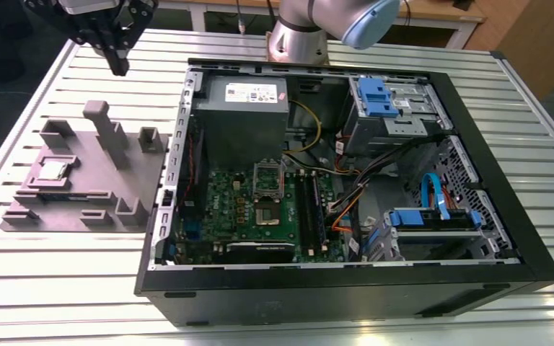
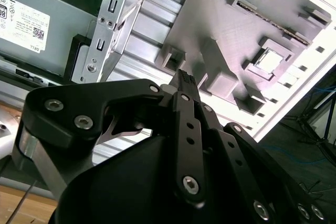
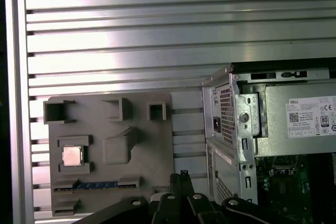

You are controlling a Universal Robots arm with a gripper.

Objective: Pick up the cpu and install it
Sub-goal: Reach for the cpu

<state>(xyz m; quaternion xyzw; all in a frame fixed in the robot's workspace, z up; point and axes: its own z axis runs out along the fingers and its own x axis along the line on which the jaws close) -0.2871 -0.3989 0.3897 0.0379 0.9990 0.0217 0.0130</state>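
While your pincer point(image 1: 118, 66) hangs pressed together and empty, the cpu point(image 1: 54, 170) sits flat in the tray point(image 1: 84, 205), well below it, on the side away from the case point(image 1: 354, 295).

The table point(image 1: 55, 288) is made of long, shiny silver slats. A grey tray point(image 1: 94, 184) with little blocks lies flat on it at the exterior view's left. A big black computer case point(image 1: 335, 299) lies open on its side just beside the tray, and the robot arm's round base point(image 1: 296, 45) stands behind the case.
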